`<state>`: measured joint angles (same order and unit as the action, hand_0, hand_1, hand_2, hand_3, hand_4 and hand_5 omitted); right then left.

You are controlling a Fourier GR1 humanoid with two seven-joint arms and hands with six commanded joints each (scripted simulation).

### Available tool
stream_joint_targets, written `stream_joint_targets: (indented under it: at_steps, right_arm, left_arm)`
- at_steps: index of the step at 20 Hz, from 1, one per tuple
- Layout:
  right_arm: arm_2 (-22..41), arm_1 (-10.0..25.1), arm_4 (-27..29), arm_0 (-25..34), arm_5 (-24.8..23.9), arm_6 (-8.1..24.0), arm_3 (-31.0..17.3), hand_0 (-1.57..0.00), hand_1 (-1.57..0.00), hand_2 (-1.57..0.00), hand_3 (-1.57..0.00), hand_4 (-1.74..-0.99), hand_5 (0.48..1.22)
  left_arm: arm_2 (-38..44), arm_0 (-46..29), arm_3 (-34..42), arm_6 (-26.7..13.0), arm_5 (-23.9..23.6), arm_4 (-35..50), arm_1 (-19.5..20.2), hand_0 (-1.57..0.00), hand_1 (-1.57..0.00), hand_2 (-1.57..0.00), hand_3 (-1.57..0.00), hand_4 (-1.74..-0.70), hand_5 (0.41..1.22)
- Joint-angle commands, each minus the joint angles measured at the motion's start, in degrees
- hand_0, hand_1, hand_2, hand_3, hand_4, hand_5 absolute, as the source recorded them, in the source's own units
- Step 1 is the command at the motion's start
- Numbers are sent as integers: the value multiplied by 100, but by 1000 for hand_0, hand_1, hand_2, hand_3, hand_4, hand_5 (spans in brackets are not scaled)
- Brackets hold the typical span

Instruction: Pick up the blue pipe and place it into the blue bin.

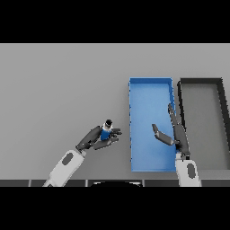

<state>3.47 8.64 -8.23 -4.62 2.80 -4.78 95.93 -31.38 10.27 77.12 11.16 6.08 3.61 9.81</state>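
Note:
The blue pipe (pixel 106 131), short with a dark cap on its upper end, stands upright in my left hand (pixel 96 138), whose fingers and thumb curl round it. This hand is left of the blue bin (pixel 150 85), a little off its left wall. My right hand (pixel 175 130) is open with straight fingers and a spread thumb, hovering over the right half of the blue bin near its right wall. Nothing lies in the bin that I can see.
A dark grey bin (pixel 201 81) stands directly right of the blue bin, their long walls almost touching. The grey table (pixel 58 85) stretches to the left and back.

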Motion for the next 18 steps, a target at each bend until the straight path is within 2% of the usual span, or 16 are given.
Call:
stream_joint_targets:
  at_steps: [1, 3, 6, 10, 13, 15, 18]
  right_arm:
    - [57, -32, -56, -8, -11, -15, 14, 1, 1, 1, 1, -1220, 635]
    - [46, -45, -37, 30, -4, -4, -30, 1, 1, 1, 1, -1219, 628]
    - [73, -49, -106, 29, -38, -8, -17, 1, 1, 1, 1, -1226, 636]
    - [62, 12, -194, 116, -79, 95, -11, 1, 1, 1, 1, -1194, 642]
    - [76, 32, -224, 17, -69, -16, 20, 1, 1, 1, 1, -1170, 644]
    - [14, 98, -194, -11, -76, -42, 94, 1, 1, 1, 1, -1158, 643]
    - [21, 25, -179, 18, -88, -67, -34, 1, 1, 1, 1, -1145, 643]
  left_arm:
    - [10, -15, 75, 47, -18, 5, -18, -1408, -1434, -1453, -1448, -1492, 1169]
    - [60, 111, 144, -3, -45, 11, -109, -1467, -1483, -1495, -1492, -1478, 1188]
    - [87, 154, 432, 157, -9, 53, -188, -1518, -1526, -1532, -1531, -1469, 1204]
    - [82, 409, 980, -202, 63, 148, -250, -1549, -1553, -1555, -1554, -1466, 1214]
    - [28, 492, 1201, -379, 181, 162, -291, -1560, -1562, -1563, -1563, -1466, 1217]
    - [59, 596, 1234, -658, 206, 136, -289, -1564, -1565, -1566, -1566, -1466, 1219]
    - [32, 566, 1224, -707, 228, 14, -363, -1567, -1568, -1568, -1568, -1466, 1220]
